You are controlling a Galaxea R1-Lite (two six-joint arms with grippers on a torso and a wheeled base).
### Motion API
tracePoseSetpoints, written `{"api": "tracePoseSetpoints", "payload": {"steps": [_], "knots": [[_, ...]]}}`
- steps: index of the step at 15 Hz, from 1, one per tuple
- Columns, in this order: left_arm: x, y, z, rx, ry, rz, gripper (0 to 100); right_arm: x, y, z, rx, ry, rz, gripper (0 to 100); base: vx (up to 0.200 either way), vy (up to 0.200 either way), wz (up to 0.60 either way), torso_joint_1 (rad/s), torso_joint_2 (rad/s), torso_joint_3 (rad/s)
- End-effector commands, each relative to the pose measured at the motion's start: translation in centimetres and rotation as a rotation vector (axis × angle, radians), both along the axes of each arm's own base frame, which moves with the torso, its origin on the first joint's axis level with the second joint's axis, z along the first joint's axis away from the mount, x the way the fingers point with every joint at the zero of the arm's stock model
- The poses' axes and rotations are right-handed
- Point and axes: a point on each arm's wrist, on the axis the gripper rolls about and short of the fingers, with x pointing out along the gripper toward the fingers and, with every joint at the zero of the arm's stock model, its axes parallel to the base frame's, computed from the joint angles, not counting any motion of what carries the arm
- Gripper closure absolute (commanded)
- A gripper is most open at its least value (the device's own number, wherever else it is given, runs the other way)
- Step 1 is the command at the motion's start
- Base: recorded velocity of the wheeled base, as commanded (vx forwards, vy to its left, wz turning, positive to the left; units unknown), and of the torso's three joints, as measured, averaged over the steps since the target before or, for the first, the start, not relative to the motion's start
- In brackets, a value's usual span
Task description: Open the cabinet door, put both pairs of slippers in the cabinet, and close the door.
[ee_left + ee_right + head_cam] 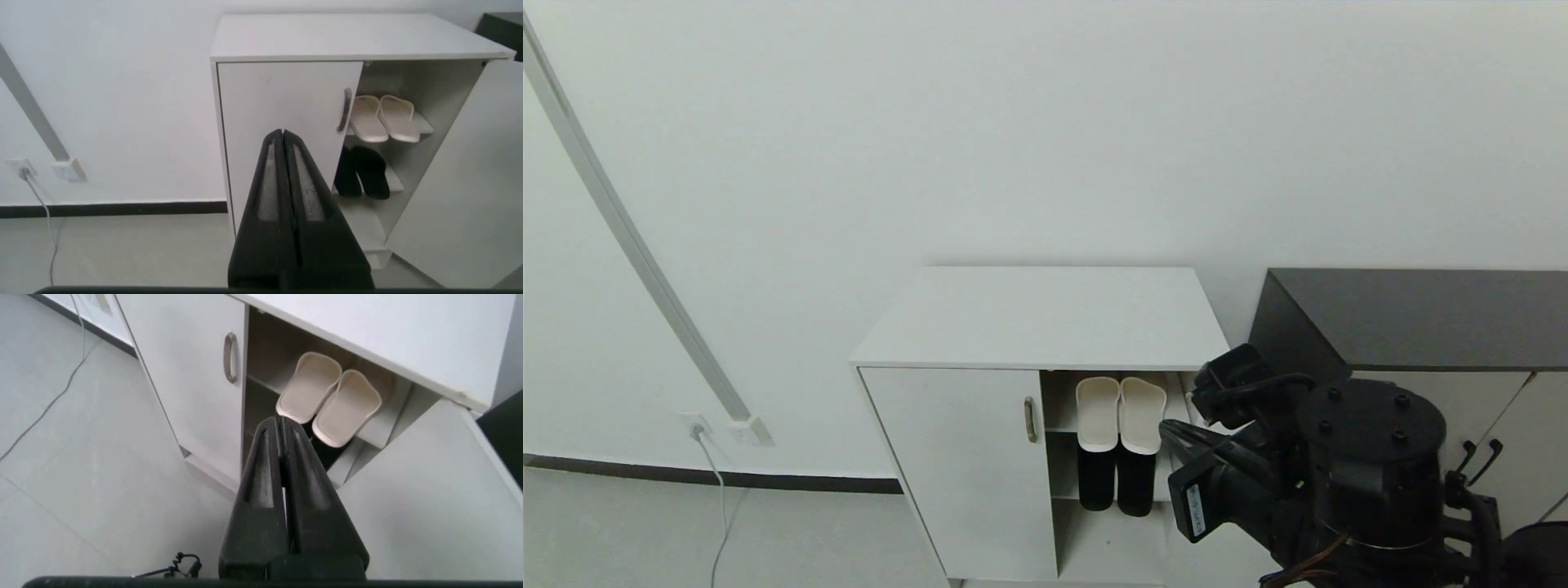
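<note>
Both the white flat slippers [1098, 412] and the black slippers [1097, 482] already lie inside the white wooden cabinet [1045, 318], so its open right door [425, 506] stands nearest the right tool [282, 423], which is pressed narrow and empty like the left tool [283, 135].

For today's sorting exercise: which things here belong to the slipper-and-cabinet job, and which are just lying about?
Job: white cabinet, open door, white slippers, black slippers.
Lying about: dark-topped cabinet, wall socket, grey cable.
</note>
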Motion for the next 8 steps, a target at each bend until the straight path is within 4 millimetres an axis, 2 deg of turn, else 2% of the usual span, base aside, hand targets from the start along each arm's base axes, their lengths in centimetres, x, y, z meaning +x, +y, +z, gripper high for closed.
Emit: {"api": "tracePoseSetpoints", "payload": {"steps": [1,5,8], "knots": [[0.01,0.0,0.0,-0.001,0.001,0.001,100,0.32,0.02,-0.41,-0.004,0.005,-0.003,100,0.0,0.0,0.0,0.183,-0.4,-0.217],[0.01,0.0,0.0,-0.001,0.001,0.001,100,0.35,-0.02,-0.42,0.003,-0.001,-0.006,100,0.0,0.0,0.0,0.155,-0.34,-0.178],[0.01,0.0,0.0,-0.001,0.001,0.0,100,0.3,-0.08,-0.39,0.005,-0.001,-0.004,100,0.0,0.0,0.0,0.009,-0.02,-0.012]]}}
